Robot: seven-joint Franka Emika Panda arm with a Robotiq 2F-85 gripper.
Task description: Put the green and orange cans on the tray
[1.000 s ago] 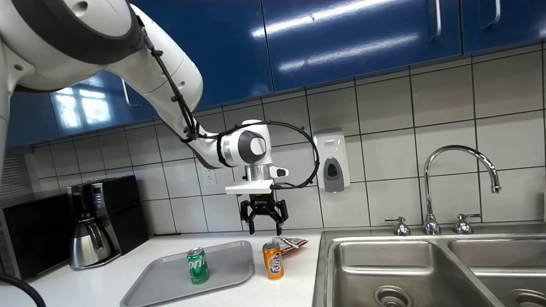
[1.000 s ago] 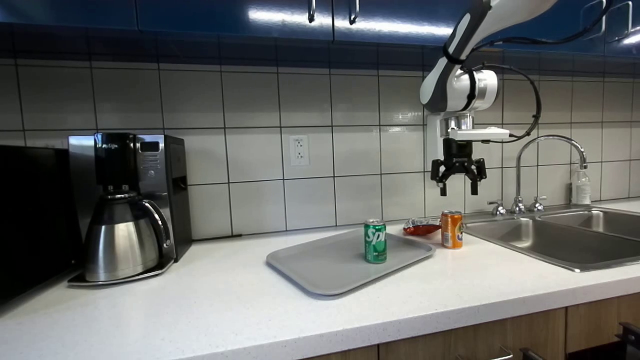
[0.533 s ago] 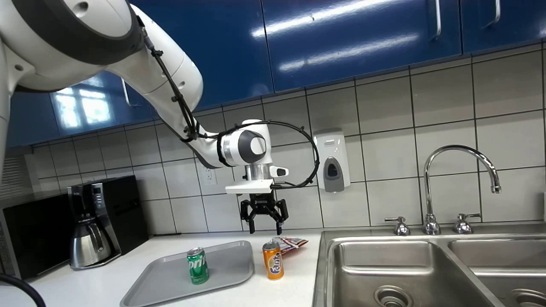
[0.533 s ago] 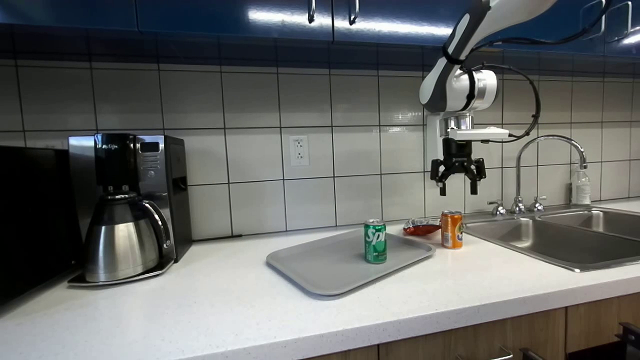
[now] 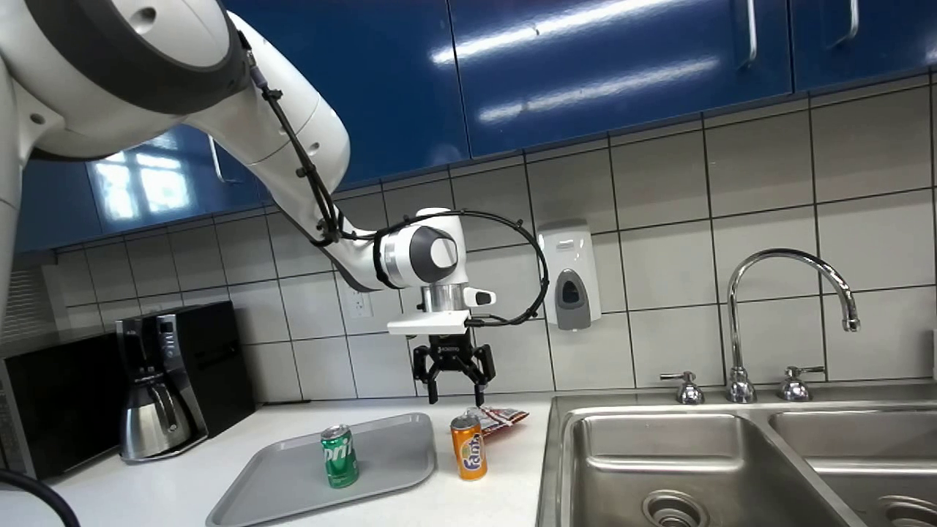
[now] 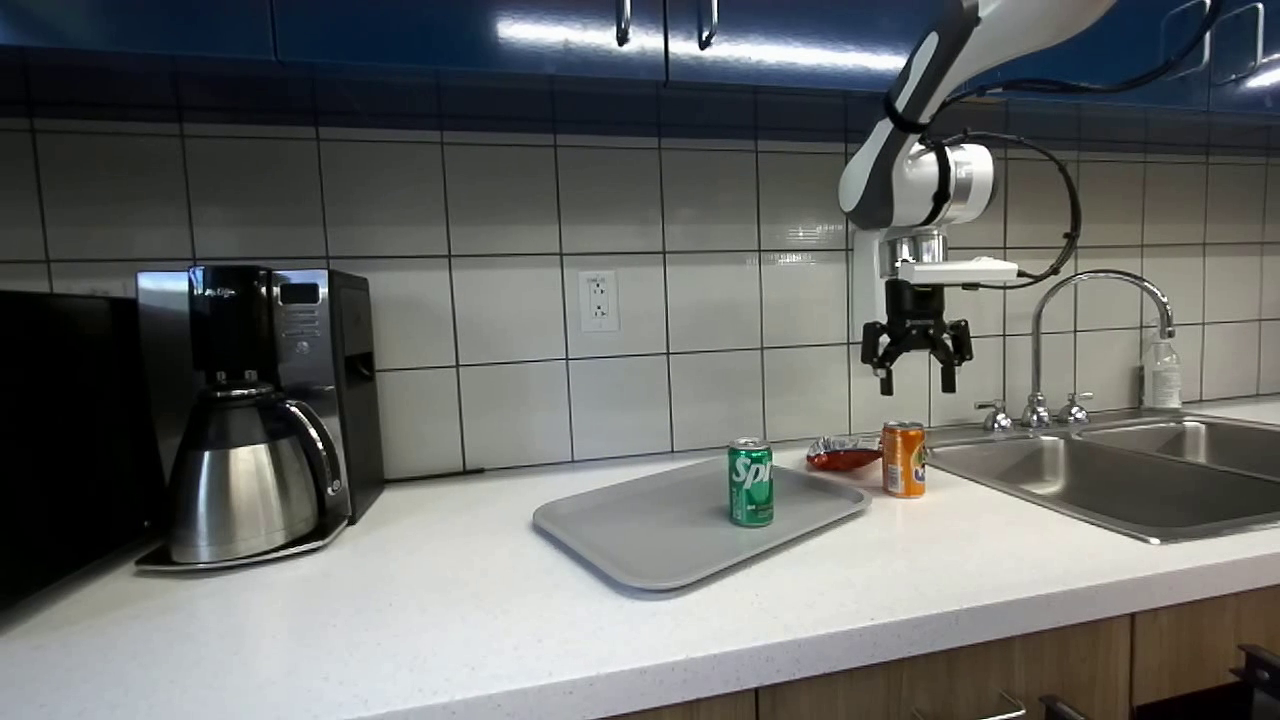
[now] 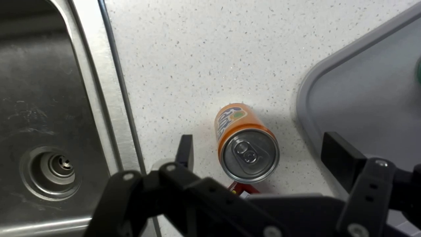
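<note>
One small bright green drink can (image 6: 750,490) with a silvery top stands upright on the wide, shallow grey tray (image 6: 640,530) with rounded corners and a low rim, below and right of the frame's centre in an exterior view. One small orange drink can (image 6: 903,460) stands upright on the white speckled countertop (image 6: 400,620), just beside the tray's right end yet apart from it in both exterior views. Behind the orange can lies a crumpled shiny red packet (image 5: 501,419); whether they touch I cannot tell. Over the orange can hangs the black two-fingered robot gripper (image 5: 455,402), pointing down, its jaws parted wide and released; in the wrist view the can's lid shows between them, a little below the centre, and a sliver of the green can at the right edge. The white and dark grey robot arm (image 5: 307,110) fills the upper left in an exterior view. The right of that frame holds a double steel sink (image 5: 659,435) and a curved chrome faucet (image 5: 735,329), with a white and grey plastic soap dispenser (image 5: 571,274) on the pale tiled wall (image 5: 662,344). A black and steel coffee maker (image 6: 230,320) stands at the left in both exterior views, and glossy blue cabinets (image 5: 585,73) span the top
</note>
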